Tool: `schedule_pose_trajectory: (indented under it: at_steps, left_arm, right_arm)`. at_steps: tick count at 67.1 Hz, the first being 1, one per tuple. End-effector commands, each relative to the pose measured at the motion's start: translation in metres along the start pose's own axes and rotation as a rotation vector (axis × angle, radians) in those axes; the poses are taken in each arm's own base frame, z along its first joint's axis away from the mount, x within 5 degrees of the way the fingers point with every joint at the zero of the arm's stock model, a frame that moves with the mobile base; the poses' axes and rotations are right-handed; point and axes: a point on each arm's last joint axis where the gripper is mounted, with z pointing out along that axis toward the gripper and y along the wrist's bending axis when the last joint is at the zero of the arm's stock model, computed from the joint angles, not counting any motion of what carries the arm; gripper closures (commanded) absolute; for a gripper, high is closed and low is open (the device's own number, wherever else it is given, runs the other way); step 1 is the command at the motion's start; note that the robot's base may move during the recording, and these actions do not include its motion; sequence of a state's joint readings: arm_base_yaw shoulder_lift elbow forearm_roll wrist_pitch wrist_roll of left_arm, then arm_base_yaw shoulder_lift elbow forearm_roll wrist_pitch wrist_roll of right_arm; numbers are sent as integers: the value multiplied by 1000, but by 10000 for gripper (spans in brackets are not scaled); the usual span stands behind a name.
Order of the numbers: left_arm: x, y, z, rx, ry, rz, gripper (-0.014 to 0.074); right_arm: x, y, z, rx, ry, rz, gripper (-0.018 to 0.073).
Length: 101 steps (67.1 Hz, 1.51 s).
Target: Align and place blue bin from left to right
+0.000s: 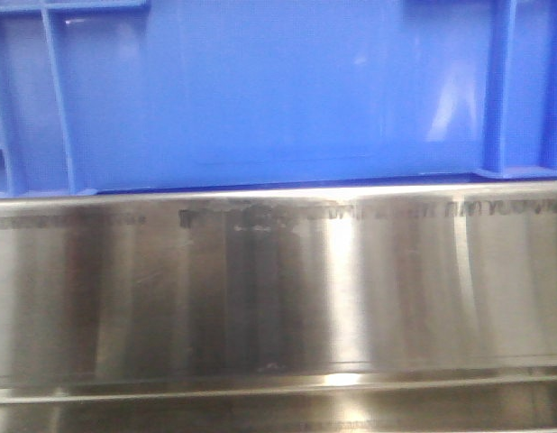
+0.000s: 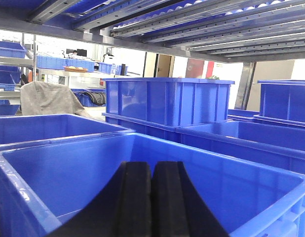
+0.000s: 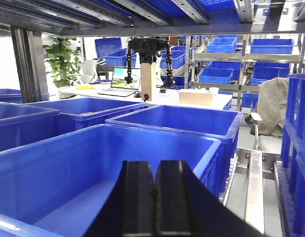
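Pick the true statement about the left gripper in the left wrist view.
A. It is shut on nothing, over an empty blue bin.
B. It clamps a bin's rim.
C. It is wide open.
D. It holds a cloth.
A: the left gripper has its fingers pressed together with nothing between, above the blue bin, whose inside is bare.

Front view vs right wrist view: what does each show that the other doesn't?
Front view only: a steel shelf edge under the side panel of one blue bin, seen close up; no gripper.

Right wrist view only: the right gripper, fingers together, above an open bin, more bins behind it, a desk with a laptop, a plant and shelving stacked with bins.

Both: blue bins on metal racking.
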State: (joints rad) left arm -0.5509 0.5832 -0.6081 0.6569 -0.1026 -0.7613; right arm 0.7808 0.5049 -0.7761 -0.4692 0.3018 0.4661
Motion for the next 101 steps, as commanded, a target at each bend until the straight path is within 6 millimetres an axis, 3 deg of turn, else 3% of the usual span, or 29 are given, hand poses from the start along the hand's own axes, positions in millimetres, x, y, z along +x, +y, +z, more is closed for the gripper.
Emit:
schedule_pose_trajectory:
  at_steps: [1,101]
  left_arm:
    - [-2,-2,-1,19,-18,4,707]
    - [-2,-2,-2,20,-20,4,707]
  right_arm:
    - [-2,1,-1,-9,-24,-10,638]
    - [-2,1,-1,-10,-25,-10,638]
